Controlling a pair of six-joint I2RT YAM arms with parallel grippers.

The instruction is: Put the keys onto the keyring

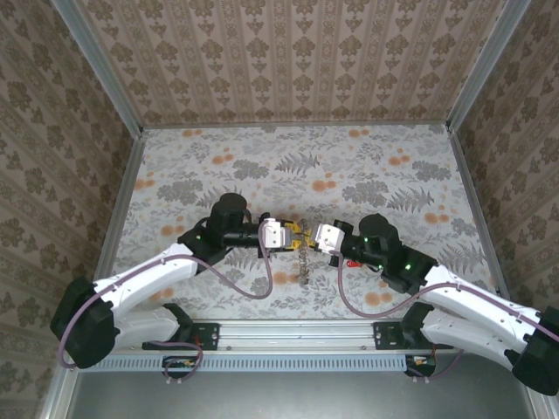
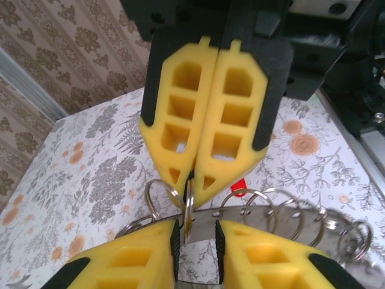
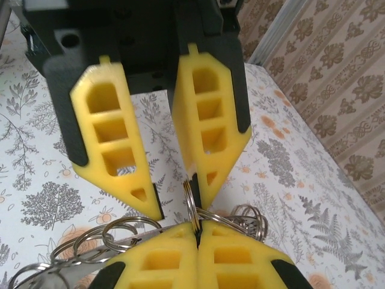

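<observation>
Between left tool (image 2: pixel 196 232) and right tool (image 3: pixel 197 227), thin silvery looped keyring (image 1: pixel 303 262).

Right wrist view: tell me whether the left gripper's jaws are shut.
No, a clear gap shows between the yellow fingers of the left gripper.

No legible text or markings anywhere.
</observation>
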